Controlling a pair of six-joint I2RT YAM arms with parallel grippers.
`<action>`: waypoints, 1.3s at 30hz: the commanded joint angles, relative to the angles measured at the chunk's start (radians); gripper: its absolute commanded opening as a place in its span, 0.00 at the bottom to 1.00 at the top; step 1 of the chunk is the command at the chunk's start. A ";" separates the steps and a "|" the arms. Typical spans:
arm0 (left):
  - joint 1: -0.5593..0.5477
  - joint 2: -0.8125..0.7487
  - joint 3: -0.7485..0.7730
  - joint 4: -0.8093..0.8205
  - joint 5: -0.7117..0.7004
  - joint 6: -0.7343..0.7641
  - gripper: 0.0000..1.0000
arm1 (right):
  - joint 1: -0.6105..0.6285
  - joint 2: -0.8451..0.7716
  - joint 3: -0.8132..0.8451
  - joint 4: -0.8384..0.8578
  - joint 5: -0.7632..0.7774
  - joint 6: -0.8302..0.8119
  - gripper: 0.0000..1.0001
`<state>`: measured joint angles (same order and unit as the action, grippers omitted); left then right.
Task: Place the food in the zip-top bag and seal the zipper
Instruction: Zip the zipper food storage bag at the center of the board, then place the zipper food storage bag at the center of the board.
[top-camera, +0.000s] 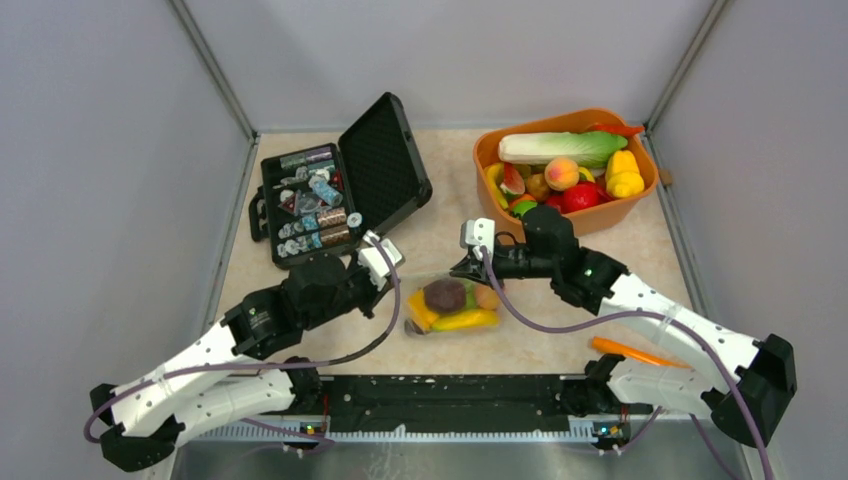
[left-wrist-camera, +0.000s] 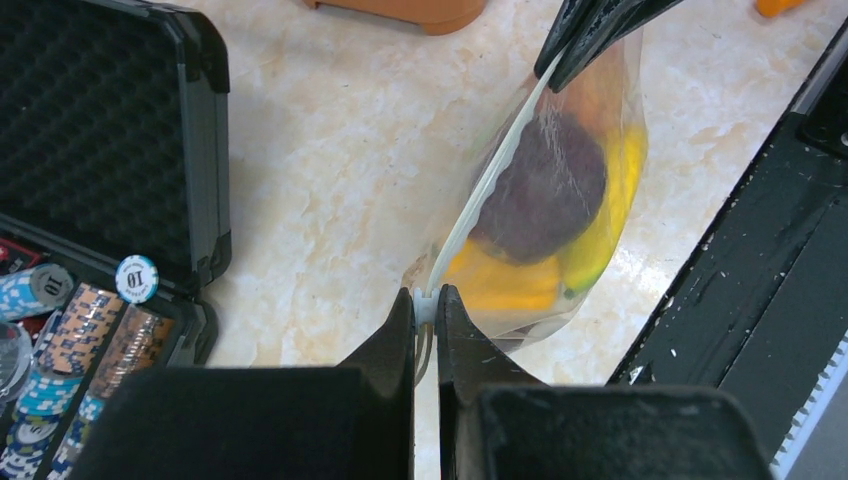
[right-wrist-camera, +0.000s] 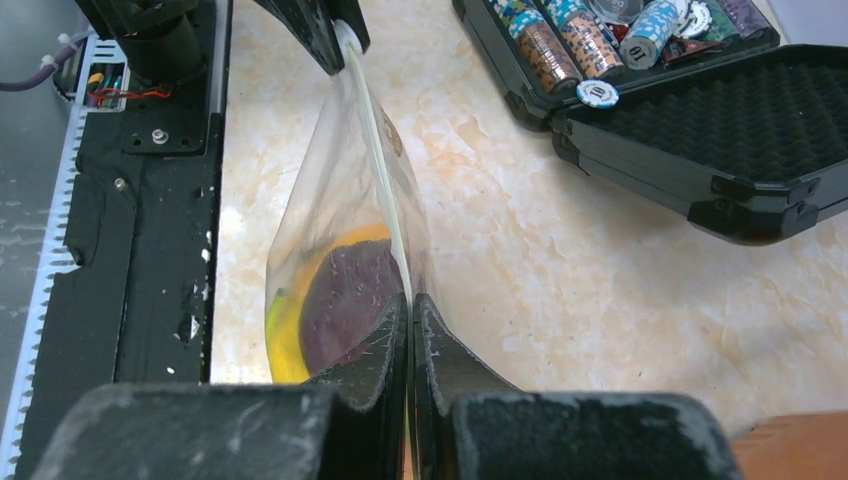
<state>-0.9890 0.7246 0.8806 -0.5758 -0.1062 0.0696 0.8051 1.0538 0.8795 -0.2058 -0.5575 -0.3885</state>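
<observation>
case (top-camera: 385, 165): far left, lid open, chips inside; not part of the job, well apart from the bag.
left gripper (left-wrist-camera: 425, 305): jaws clamped on one end of the zipper (left-wrist-camera: 490, 175); the pinch sits right on the white slider, drawing it along to that end.
bag (top-camera: 450, 305): centre of the table, just ahead of the base rail, between the two grippers; zipper edge lifted, body seems to sag onto the table.
zipper: runs straight and taut from one gripper to the other; reads as a single white line, so probably pressed shut along the visible run. The ends under the jaws are hidden, can't confirm there.
food (top-camera: 445, 295): purple piece plus yellow and orange ones inside the bag, settled low, away from the strip, so nothing fouls the seal.
right gripper (right-wrist-camera: 411, 310): jaws closed on the other end of the zipper; the opposing pull holds the strip flat for sealing.
tub (top-camera: 600, 218): far right, full of more food; near the right arm, not touching the bag.
carrot (top-camera: 635, 352): loose on the table by the right arm, outside the bag.
stage: my read is that this lot is loaded and sealing is in hand or nearly done.
risk: a harder pull could pop the seal or slip the film out of a pinch.
</observation>
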 joint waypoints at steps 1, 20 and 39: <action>0.011 -0.055 0.005 -0.093 -0.078 0.013 0.02 | -0.002 -0.035 0.004 0.008 0.040 0.003 0.00; 0.012 -0.079 0.009 -0.107 -0.165 0.004 0.41 | -0.001 -0.024 -0.006 0.038 0.025 0.011 0.00; 0.012 -0.181 0.020 0.019 -0.418 -0.091 0.99 | -0.001 -0.046 -0.026 0.140 0.113 0.030 0.00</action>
<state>-0.9813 0.5125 0.8833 -0.6228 -0.4320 0.0238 0.8040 1.0435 0.8509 -0.1577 -0.4805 -0.3809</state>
